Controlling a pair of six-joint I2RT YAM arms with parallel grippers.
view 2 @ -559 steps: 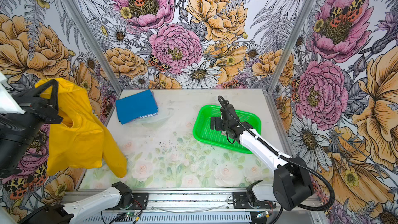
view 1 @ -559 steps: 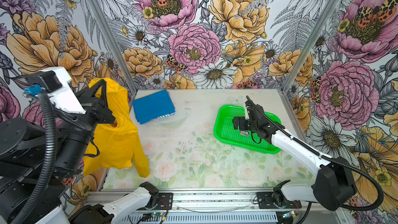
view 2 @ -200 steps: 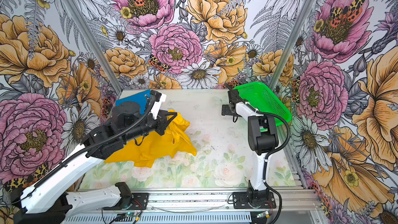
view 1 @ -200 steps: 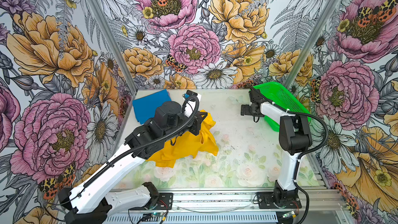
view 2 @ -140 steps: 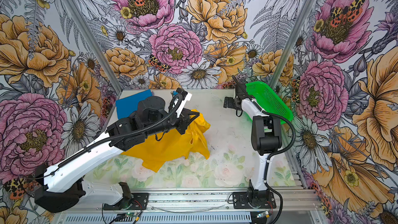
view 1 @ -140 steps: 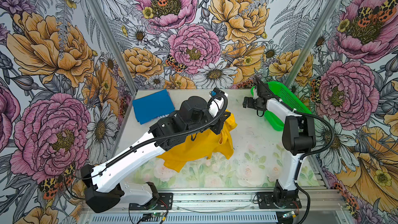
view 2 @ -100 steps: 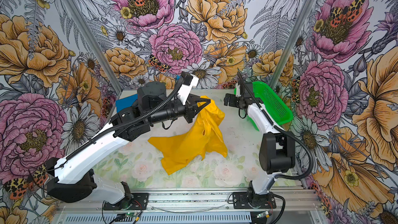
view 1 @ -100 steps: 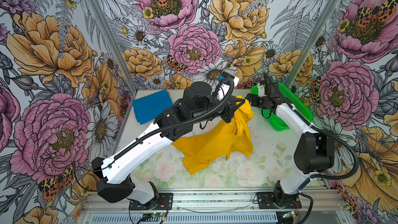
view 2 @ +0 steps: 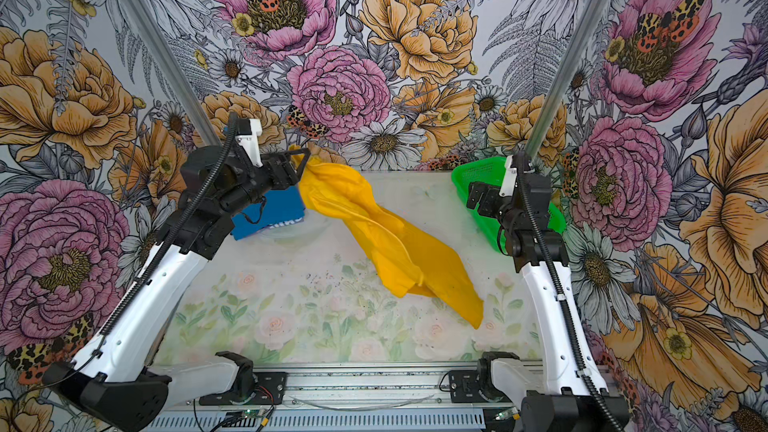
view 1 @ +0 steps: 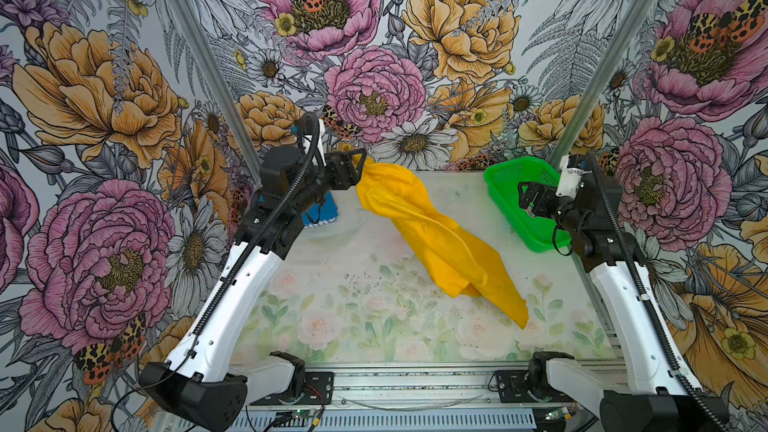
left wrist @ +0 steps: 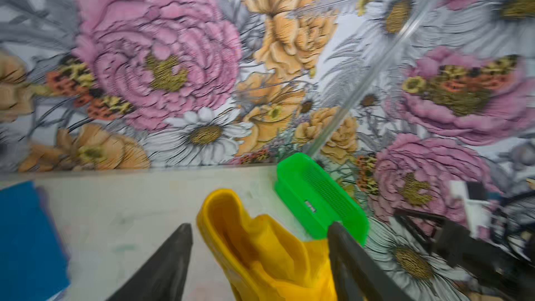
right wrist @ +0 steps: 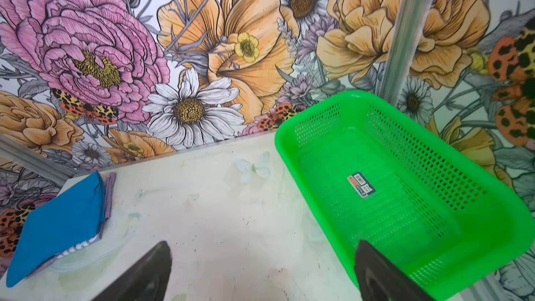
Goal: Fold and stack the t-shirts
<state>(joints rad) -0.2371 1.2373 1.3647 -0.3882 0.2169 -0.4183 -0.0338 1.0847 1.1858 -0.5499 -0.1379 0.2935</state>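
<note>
Though the blue shirt (right wrist: 58, 227) lies folded, we log the yellow shirt (view 1: 440, 238) crumpled, unstacked; left gripper (left wrist: 259, 227), right gripper (right wrist: 263, 244) both gape.

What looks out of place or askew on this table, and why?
The yellow t-shirt stretches crumpled diagonally across the table, unfolded, one end between the open left pincer. The green basket looks tipped against the right wall, not flat.

The yellow t-shirt (view 1: 436, 238) and blue t-shirt (right wrist: 58, 221) are soft matt cloth — the green basket (right wrist: 419, 146) glossy, perforated plastic.
</note>
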